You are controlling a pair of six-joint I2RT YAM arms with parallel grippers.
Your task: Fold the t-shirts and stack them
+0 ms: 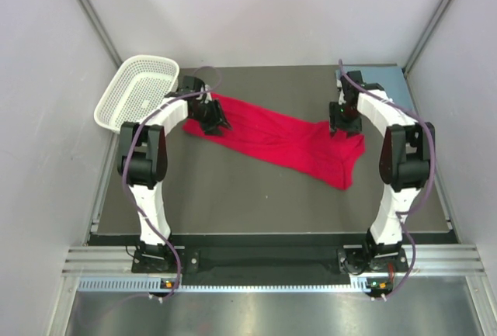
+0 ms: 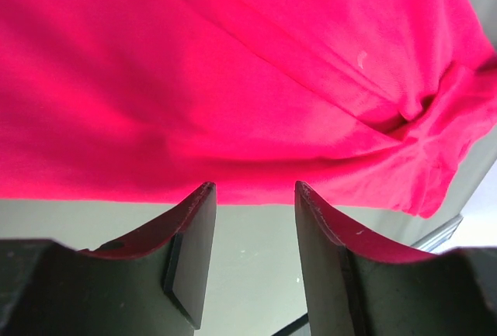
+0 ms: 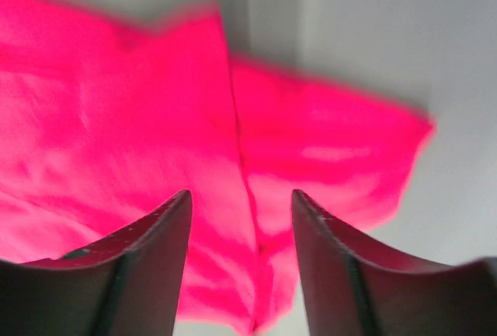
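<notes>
On the dark matte table (image 1: 233, 196), the red t-shirt (image 1: 272, 138) lies as a long, creased band of soft cloth, slanting between the left gripper (image 2: 250, 188) and the right gripper (image 3: 241, 195). Both pairs of smooth black jaws stand apart, holding nothing. Farther back sit a white mesh basket (image 1: 116, 99) at the left corner and a flat blue-grey pad (image 1: 392, 81) at the right.

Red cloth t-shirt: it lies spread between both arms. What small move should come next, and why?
The red cloth t-shirt lies unfolded, bunched near the right gripper; it and the left gripper are open, empty. Likely next: lower the right fingers and grip that bunched edge.
</notes>
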